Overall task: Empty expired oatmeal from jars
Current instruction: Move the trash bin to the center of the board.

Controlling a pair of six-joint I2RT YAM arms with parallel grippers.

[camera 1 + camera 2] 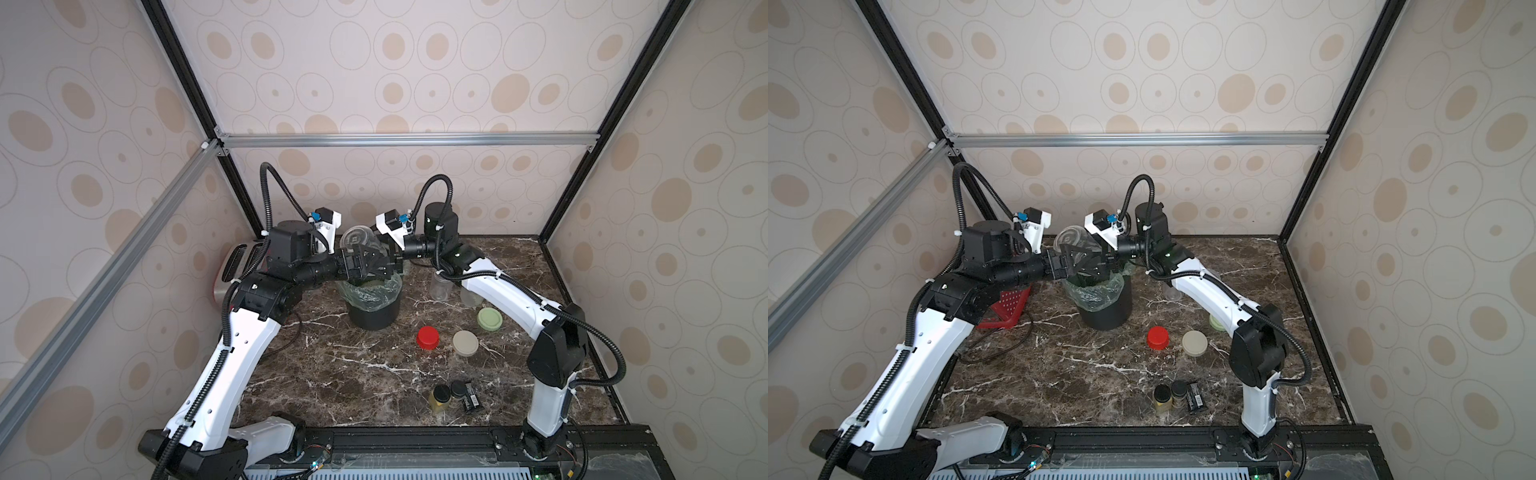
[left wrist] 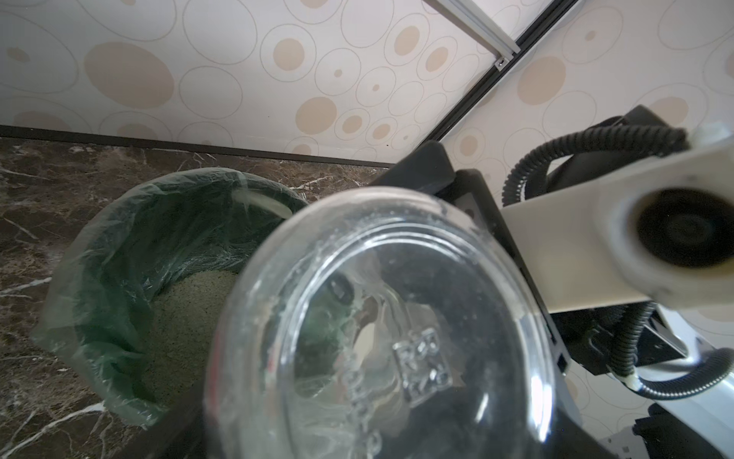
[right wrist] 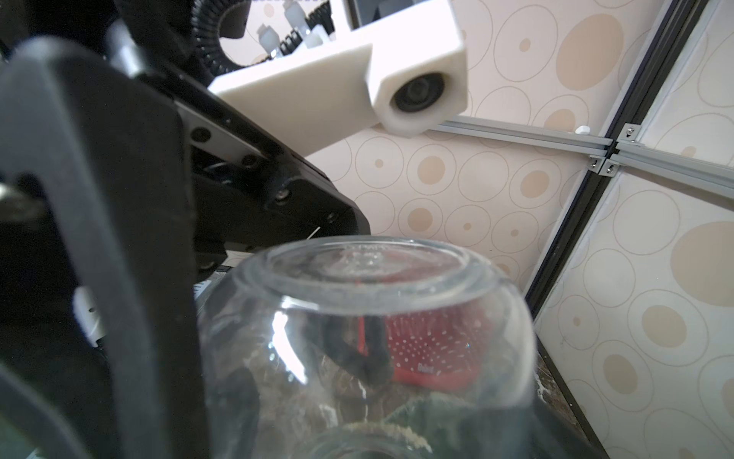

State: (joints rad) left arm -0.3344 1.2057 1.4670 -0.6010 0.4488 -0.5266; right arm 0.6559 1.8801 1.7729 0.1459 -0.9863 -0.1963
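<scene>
Patterned wall panels [image 1: 415,83] enclose a dark marble counter [image 1: 332,374]. A black bin [image 1: 374,318] with a green liner [image 1: 370,293] stands near the middle of the counter's back edge.

1. Both arms meet directly above the bin. The inverted jar [image 1: 357,241] hangs between them, base up and mouth down over the liner.
2. The right end effector [image 1: 1090,255] appears to grip the inverted jar at its body. The left end effector [image 1: 374,268] has its jaws around the same jar; whether they clamp it cannot be told.
3. The oatmeal [image 2: 186,314] lies as a pale heap inside the liner. In both wrist views the walls of the inverted jar look clear, with no fill visible.
4. Two further jars [image 1: 439,286] [image 1: 471,296] stand uncapped between the bin and the right edge of the counter. Neither shows any fill in a top view.
5. The green lid [image 1: 489,319], red lid [image 1: 428,337] and beige lid [image 1: 465,343] lie loose on the counter, toward the right edge.

Assessment: emptying appears essentially complete. What is left, by judgement, is to set the inverted jar down on the counter. No oatmeal is seen spilled outside the bin.
</scene>
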